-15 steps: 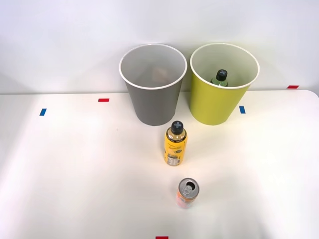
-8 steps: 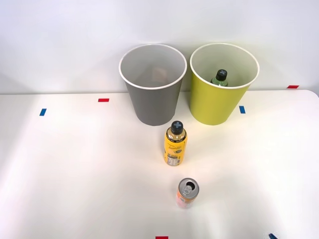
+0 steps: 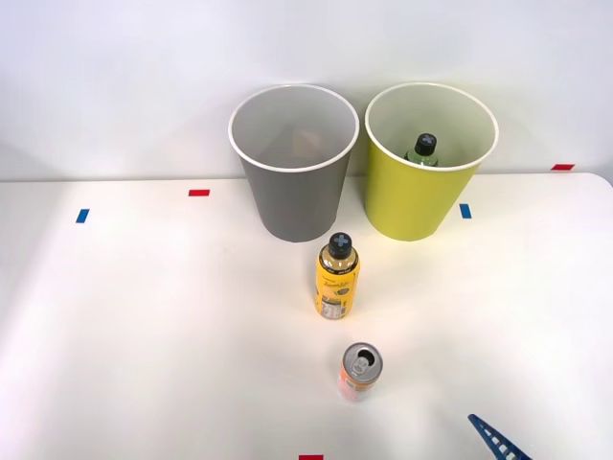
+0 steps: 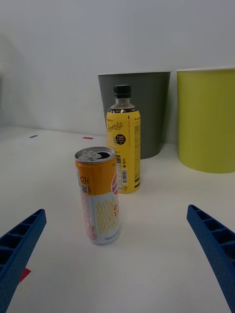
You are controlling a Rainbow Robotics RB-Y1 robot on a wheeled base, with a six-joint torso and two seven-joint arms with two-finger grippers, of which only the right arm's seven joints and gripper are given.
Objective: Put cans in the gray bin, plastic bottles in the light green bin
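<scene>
While the big white table holds everything, two tall round bins stand side by side at its far edge. On the robot's left is the gray bin. On its right is the light green bin. Inside the green one a greenish bottle with a black cap is already standing. I cannot tell what, if anything, sits in the gray one.

Next in size comes the yellow bottle. It stands upright on the table, in front of the gap between the two bins and a bit nearer the gray one. It has a black cap too.

Smaller again is the can. It is orange on top and pale pink below, with a silver lid, and it stands upright, closer to the robot than the yellow bottle.

Smallest in the front view is a blue ribbed finger of the right gripper, low down near the table's near edge. The gripper is wide open and holds nothing.

Now the part that matters most. The can is straight ahead of the open gripper and a little toward the robot's left, with its long side pointing up. The yellow bottle is right behind it. So I think the hand should go forward, close on the can's sides, and not push it into the bottle.
</scene>
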